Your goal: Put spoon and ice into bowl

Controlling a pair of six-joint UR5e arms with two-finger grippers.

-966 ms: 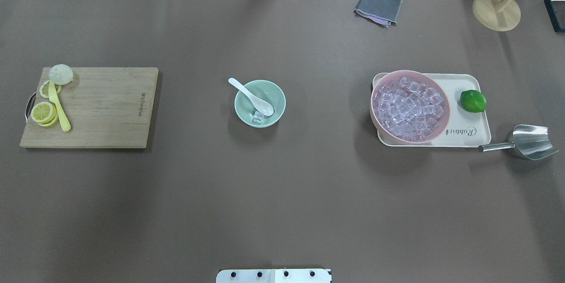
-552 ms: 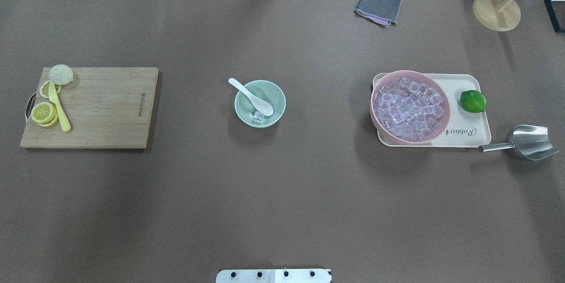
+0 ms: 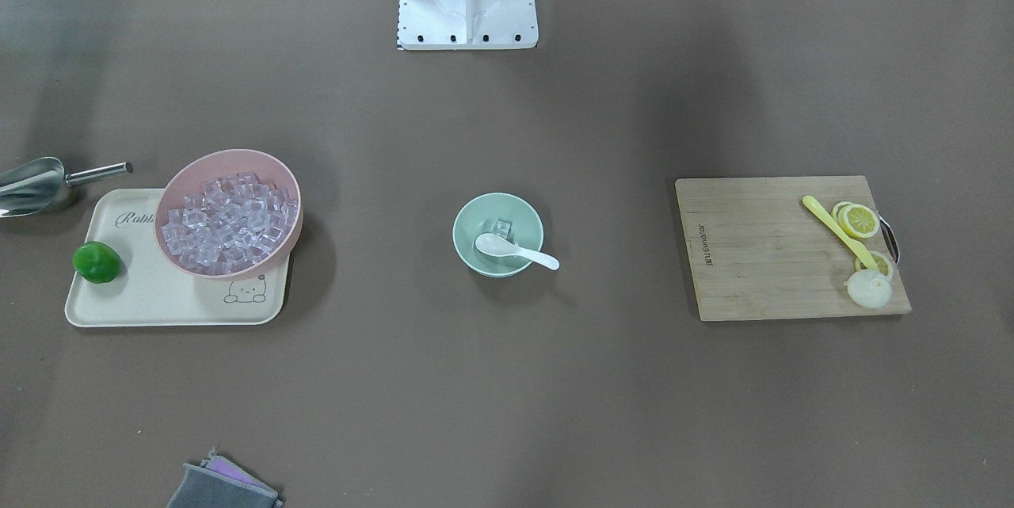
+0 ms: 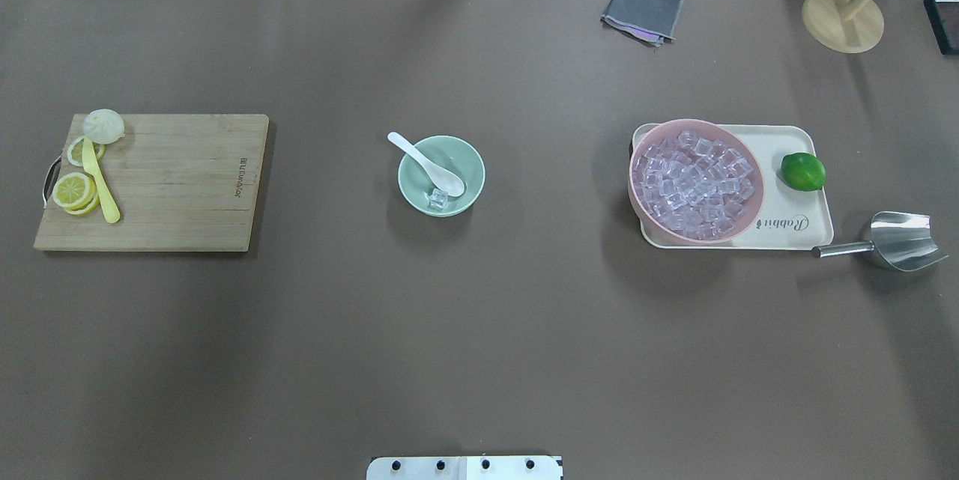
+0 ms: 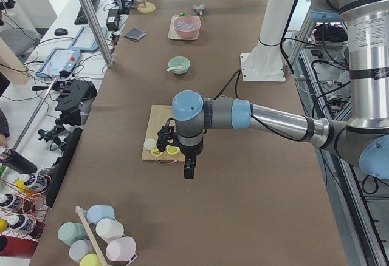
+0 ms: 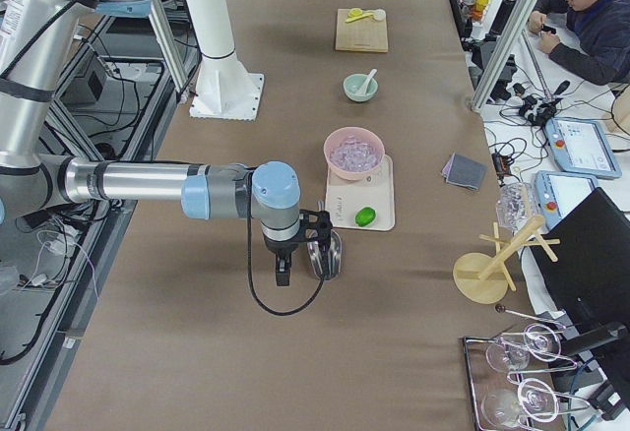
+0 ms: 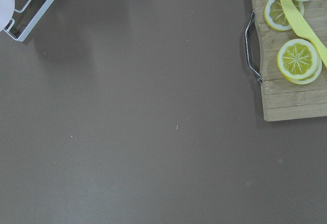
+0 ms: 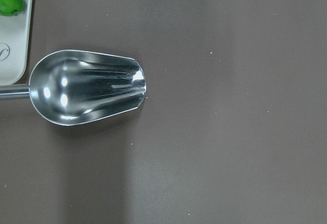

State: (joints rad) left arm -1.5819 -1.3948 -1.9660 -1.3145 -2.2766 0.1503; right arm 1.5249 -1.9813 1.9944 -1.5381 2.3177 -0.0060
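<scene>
The mint-green bowl [image 4: 473,165] stands mid-table, also in the front view [image 3: 461,232]. The white spoon [image 4: 425,163] lies in it with its scoop inside and its handle over the far-left rim; it also shows in the front view [image 3: 516,251]. One clear ice cube [image 4: 437,200] sits in the bowl beside the scoop. My left gripper [image 5: 189,170] hangs past the cutting board's outer end. My right gripper [image 6: 283,276] hangs by the metal scoop. Both show only in side views, so I cannot tell whether they are open or shut.
A pink bowl [image 4: 697,122] full of ice cubes sits on a cream tray [image 4: 794,229] with a lime [image 4: 803,171]. A metal scoop [image 4: 899,240] lies right of the tray. A cutting board [image 4: 172,180] with lemon slices and a yellow knife is at left. A grey cloth [image 4: 643,10] lies at the back.
</scene>
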